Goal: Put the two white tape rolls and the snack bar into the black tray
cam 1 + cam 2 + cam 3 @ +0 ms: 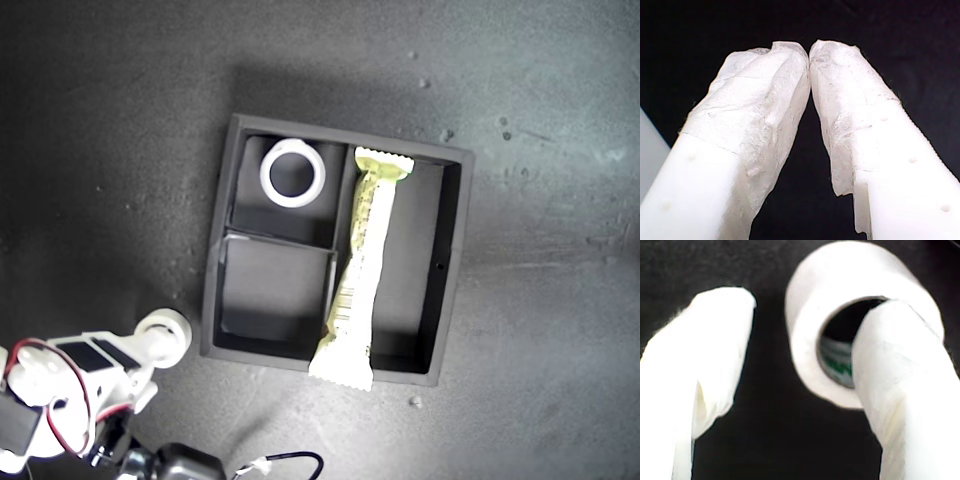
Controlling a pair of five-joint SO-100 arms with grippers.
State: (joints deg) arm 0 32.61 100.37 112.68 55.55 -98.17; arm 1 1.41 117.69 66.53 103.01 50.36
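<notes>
**One tape roll and the snack bar in the tray, the other roll at a gripper outside it**

In the exterior view, a square black tray (447, 260) sits near the middle of a dark grey table (560, 120). It has two small square compartments on the exterior view's left and one long compartment on the right.

The wider white tape roll (292, 172) lies flat in the upper small compartment. The lower small compartment holds nothing.

The snack bar (361, 265), in a cream and yellow-green wrapper, lies lengthwise in the long compartment, slightly slanted. Its lower crimped end rests over the tray's lower wall and pokes out past it.

The smaller white tape roll (164, 334) is outside the tray, just beside its lower left corner in the exterior view. A white arm reaches it from the lower left of that frame.

In the second wrist view, my second gripper (805, 340) is spread wide. One finger pokes into the hole of this thicker roll (840, 290), whose core shows green print; the other finger stands apart from it.

In the first wrist view, my first gripper (809, 55) has its two padded fingertips pressed together with nothing between them, over a black background. It does not appear in the exterior view.
</notes>
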